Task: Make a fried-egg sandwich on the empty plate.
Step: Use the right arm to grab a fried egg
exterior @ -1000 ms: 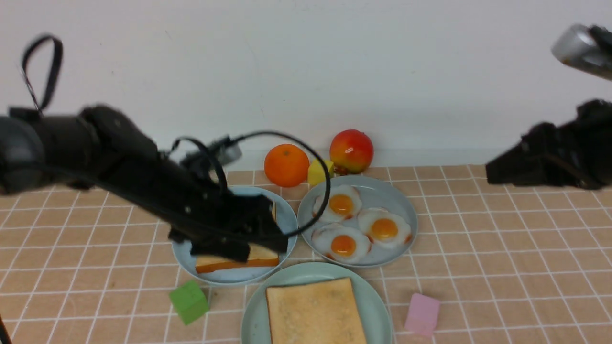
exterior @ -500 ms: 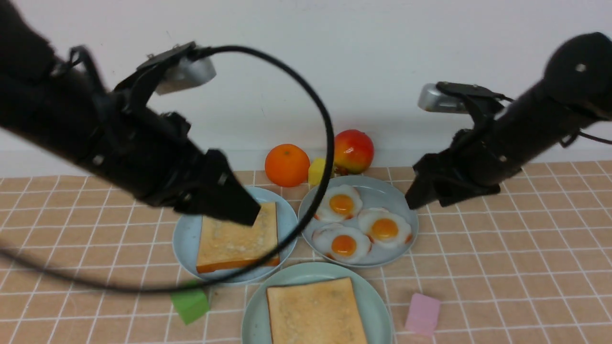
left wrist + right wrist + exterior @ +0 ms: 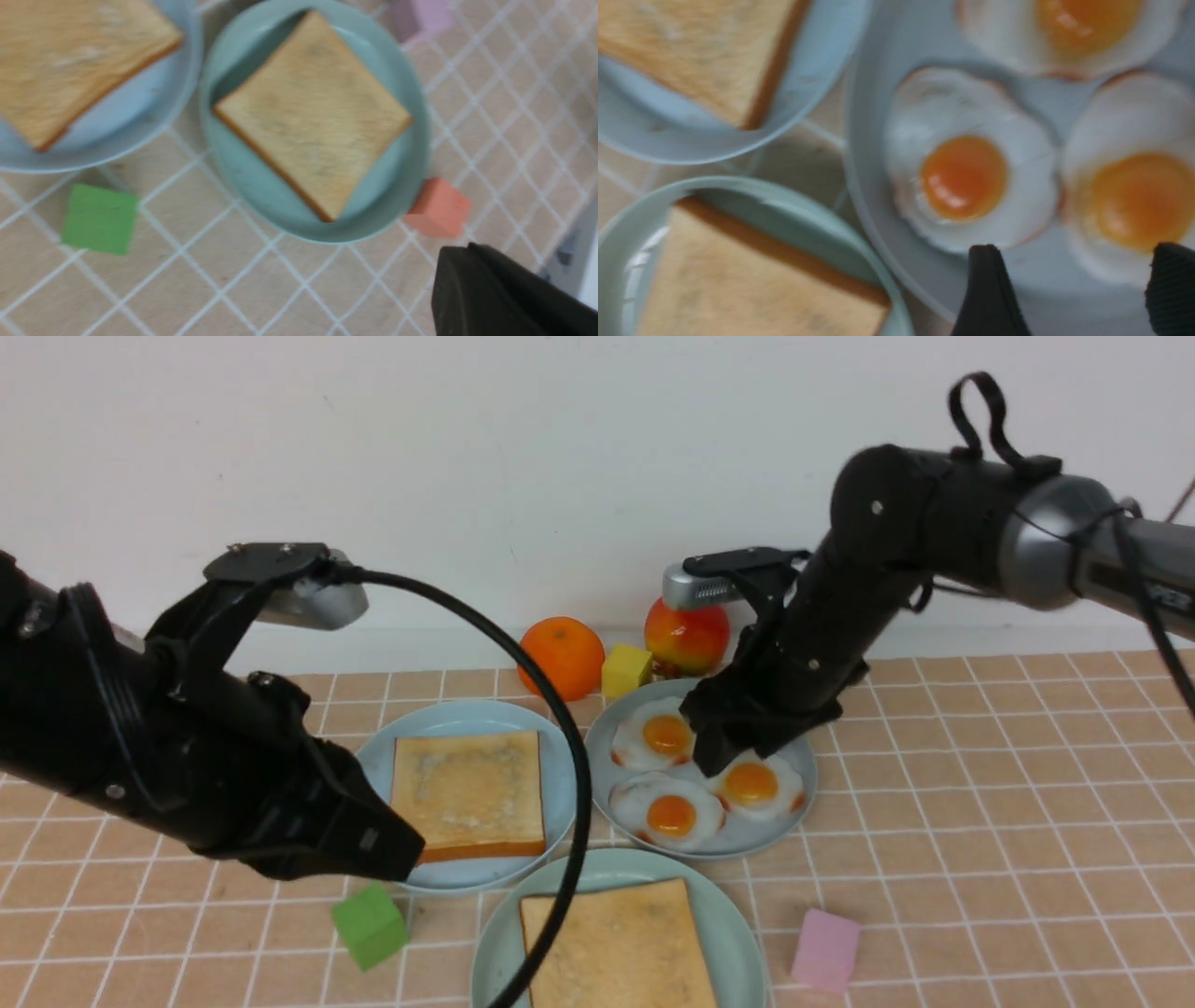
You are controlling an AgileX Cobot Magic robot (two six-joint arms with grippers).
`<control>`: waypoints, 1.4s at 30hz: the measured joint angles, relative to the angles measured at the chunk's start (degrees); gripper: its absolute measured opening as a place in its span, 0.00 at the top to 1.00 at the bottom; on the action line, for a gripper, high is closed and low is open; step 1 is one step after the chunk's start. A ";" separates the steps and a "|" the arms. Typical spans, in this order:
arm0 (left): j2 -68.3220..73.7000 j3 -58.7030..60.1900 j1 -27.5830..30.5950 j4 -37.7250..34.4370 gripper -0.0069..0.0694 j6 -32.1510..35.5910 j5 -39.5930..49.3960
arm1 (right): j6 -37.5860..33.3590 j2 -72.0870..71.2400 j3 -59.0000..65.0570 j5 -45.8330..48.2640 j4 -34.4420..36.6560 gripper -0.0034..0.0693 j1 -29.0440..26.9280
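Nearest, the mint plate (image 3: 736, 933) holds one toast (image 3: 611, 947), just right of the left claw (image 3: 397, 854), which is closed and empty. Farther back, the right claw (image 3: 733, 756) hangs open over the eggs (image 3: 672, 814), gripping none.
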 joint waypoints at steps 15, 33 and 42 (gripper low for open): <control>0.00 0.00 -19.46 18.74 0.93 -14.98 -9.38 | -2.94 13.23 -17.20 5.26 -6.99 0.58 -1.57; 0.00 0.00 -19.46 20.51 0.93 -17.84 -9.32 | -7.71 16.45 -18.67 4.35 -6.70 0.68 -3.32; 0.00 0.00 -19.46 20.51 0.92 -17.98 -8.86 | -17.50 17.35 -18.88 3.31 -5.08 0.66 -3.32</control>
